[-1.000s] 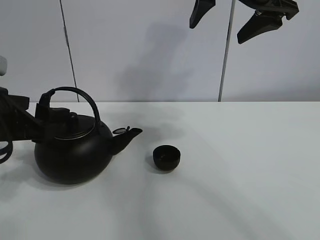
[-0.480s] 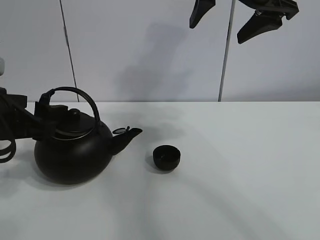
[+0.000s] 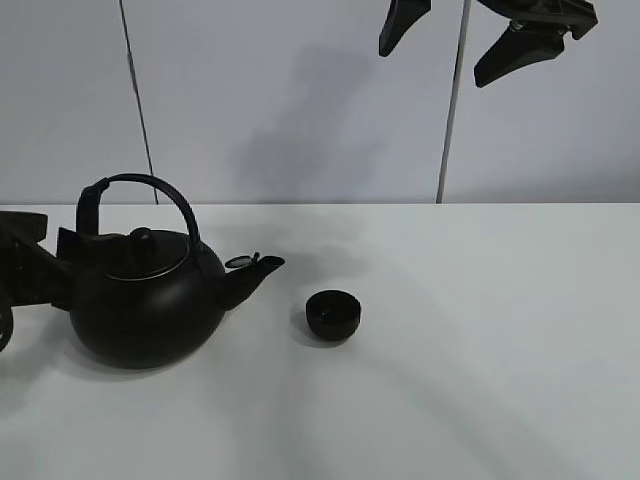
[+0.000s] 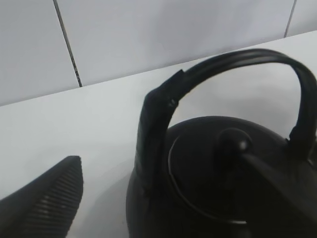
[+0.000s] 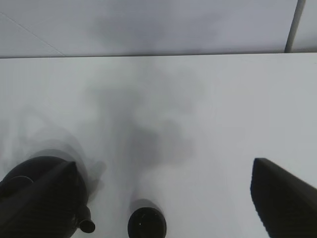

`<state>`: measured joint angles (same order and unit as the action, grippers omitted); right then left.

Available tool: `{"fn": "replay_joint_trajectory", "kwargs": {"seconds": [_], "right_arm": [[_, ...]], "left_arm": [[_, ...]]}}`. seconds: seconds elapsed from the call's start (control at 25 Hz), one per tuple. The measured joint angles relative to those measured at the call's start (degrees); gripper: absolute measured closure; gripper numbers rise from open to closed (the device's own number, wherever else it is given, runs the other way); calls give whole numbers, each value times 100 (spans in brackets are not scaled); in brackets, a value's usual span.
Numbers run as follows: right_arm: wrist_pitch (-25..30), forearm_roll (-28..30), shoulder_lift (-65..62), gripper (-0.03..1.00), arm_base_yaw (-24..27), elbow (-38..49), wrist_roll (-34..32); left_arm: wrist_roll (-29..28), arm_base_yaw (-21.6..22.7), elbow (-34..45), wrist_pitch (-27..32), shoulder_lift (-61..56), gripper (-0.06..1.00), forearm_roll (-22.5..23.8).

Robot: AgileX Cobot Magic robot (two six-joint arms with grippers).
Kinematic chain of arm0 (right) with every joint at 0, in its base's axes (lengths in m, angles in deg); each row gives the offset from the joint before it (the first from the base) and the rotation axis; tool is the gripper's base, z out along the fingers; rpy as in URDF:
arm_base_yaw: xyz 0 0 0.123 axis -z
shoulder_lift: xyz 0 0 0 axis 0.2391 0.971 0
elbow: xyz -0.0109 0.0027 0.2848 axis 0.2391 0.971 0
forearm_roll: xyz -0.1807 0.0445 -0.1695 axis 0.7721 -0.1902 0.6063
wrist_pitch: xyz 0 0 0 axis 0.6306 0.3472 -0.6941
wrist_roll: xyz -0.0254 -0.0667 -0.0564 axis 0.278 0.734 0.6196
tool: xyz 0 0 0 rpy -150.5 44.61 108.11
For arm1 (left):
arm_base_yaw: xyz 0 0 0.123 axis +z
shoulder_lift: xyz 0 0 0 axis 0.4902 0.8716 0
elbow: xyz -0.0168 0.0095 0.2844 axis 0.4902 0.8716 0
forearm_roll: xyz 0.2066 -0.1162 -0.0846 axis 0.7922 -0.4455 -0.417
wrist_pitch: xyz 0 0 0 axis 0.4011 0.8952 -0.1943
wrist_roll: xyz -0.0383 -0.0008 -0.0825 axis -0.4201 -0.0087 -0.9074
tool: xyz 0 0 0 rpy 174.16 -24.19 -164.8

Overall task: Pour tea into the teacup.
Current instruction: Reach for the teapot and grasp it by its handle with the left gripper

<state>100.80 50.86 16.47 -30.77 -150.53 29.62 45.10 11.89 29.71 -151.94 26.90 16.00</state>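
**On the tabletop: kettle beside the teacup, both hands empty**

At the left end of the tabletop [image 3: 480, 330] I see the kettle [image 3: 145, 305] standing upright, lid on, its arched handle raised and its spout pointing right. The teacup [image 3: 332, 314] sits just beside that spout, upright. It touches nothing, and only a short strip of bare tabletop lies between the two. From the right wrist camera the teacup [image 5: 146, 224] shows low in the picture, close to the spout tip.

My left hand [image 3: 45, 260] is down at the tabletop's left edge, hard against the kettle's far side from the cup. Through its own camera the left hand [image 4: 158, 161] is spread open. One ribbed finger [image 4: 47, 203] is well off to one side, the other lies dark across the kettle's body, and the foot of the handle stands between them. It grips nothing. The kettle fills the lower right of that view and blocks whatever lies beyond it.

My right hand [image 3: 432, 64] hangs high above the tabletop against the pale panelled wall [image 3: 300, 100], fingers wide apart and empty, well clear of both things.
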Motion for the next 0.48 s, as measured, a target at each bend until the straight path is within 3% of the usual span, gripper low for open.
{"fn": "replay_joint_trajectory", "kwargs": {"seconds": [0.48], "right_arm": [[0,0,0,32,0,0,0]], "left_arm": [[-14,0,111,-35,0,35,-67]]}}
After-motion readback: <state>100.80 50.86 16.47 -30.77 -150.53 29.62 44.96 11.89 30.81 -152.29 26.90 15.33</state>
